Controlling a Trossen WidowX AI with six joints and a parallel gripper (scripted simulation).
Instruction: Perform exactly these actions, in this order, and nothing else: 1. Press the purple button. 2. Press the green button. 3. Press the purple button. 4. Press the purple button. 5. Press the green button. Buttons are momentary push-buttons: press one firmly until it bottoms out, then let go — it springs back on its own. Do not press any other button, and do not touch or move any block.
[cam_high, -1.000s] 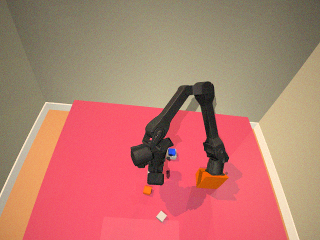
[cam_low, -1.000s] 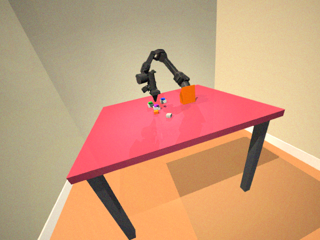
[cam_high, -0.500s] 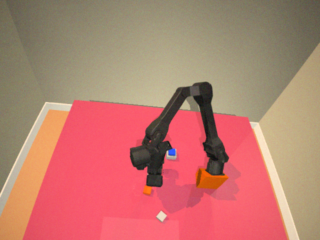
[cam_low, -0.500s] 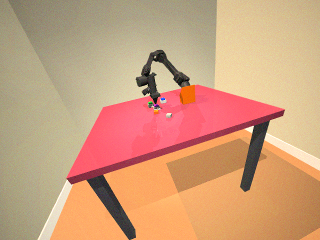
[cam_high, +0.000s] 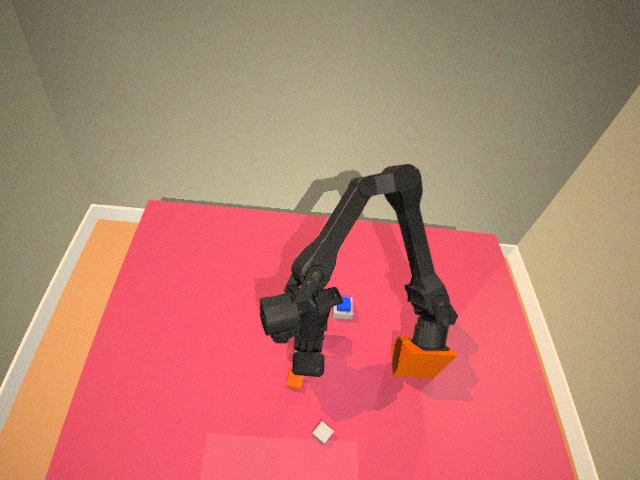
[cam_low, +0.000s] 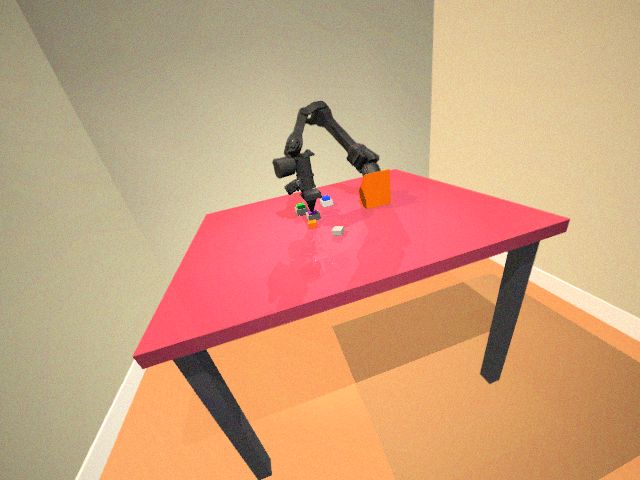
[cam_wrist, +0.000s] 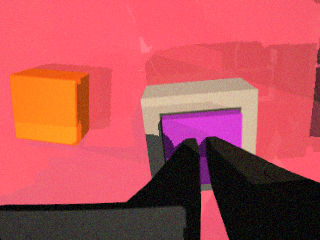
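to the left of your gripper (cam_wrist: 200, 150) in the wrist view sits the orange block (cam_wrist: 48, 106), apart from the fingers but near enough that any sideways drift would risk touching it, which the task forbids. the green button (cam_low: 300, 208) lies just beside the gripper in the exterior view; it is out of the wrist view. straight under the fingertips is the purple button (cam_wrist: 200, 135) in its pale housing, so you have the gripper pointing down over it on purpose: the tips overlap the near edge of the purple cap, though you cannot tell from here whether they are touching it yet. the gripper's fingers are drawn together with only a sliver between them and nothing held, which makes sense, since a closed pair gives you one narrow, stiff point to push with. to the right and beyond the gripper in the top view sits the blue button (cam_high: 344, 306), well clear, one you must leave alone. the white block (cam_high: 323, 431) rests on the table (cam_high: 155, 335) on the near side, apart from everything.
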